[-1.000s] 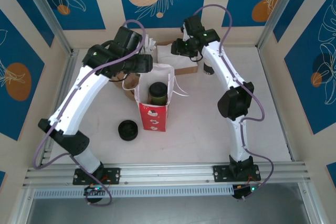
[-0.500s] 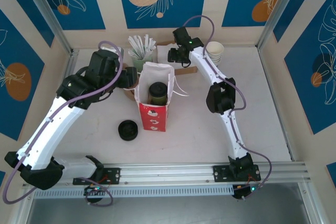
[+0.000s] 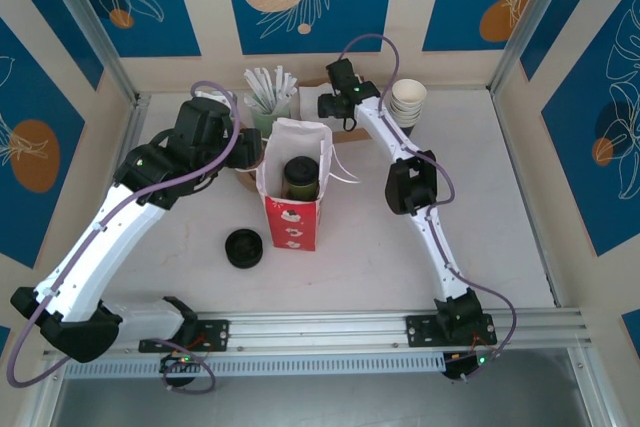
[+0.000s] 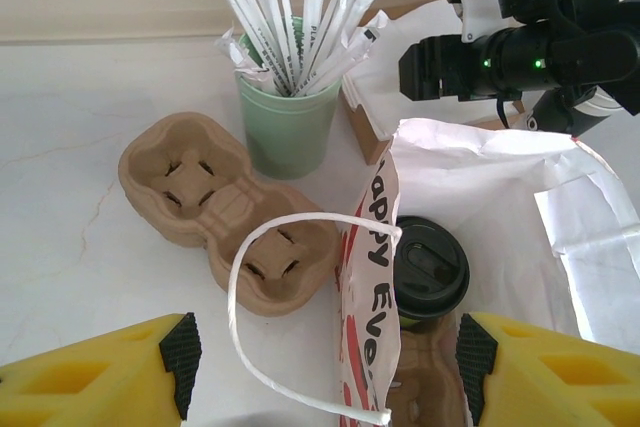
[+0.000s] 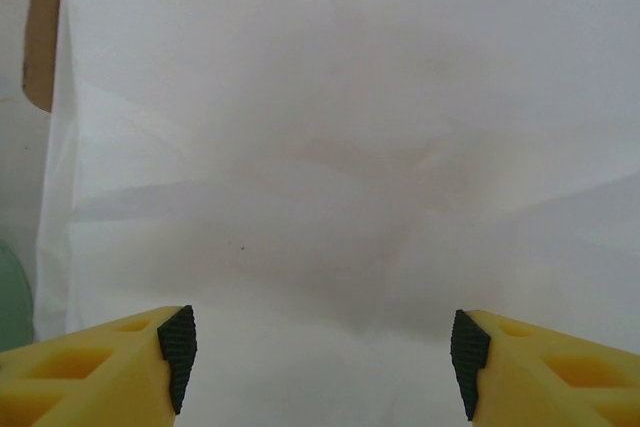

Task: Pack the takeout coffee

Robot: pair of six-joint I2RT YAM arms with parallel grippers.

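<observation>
**Step in hand.** The coffee [image 3: 300,171] stood upright inside the bag [image 3: 292,229] at the centre of the top view. In the left wrist view its black lid sat just behind the bag's printed wall, right of centre and low in the frame. On that showing, the cup was already lodged. The work in hand was judged to be the fetching of an extra, or the finishing of the bag.

**Next move.** The right gripper [image 5: 323,357] hung over the napkins [image 5: 330,167] at the back of the table, above the bag in the top view. Should a napkin be wanted, the move would call for a straight descent and a light pinch on the top sheet alone. Thin paper tends to lift several sheets together. Whether the fingers touched the napkins could not be determined.

**Grippers.**
- **Right gripper:** fingers stood wide apart, with nothing between them.
- **Left gripper** [image 4: 322,357]**:** fingers likewise stood wide apart and gripped nothing.
  - It was just left of the bag in the top view.
  - In its own view the bag's wall and the white handle [image 4: 231,292] lay in the gap between the fingers.
  - Neither finger was seen pressing on them.
  - The carrier [image 4: 225,212] lay beyond, to the left.
</observation>
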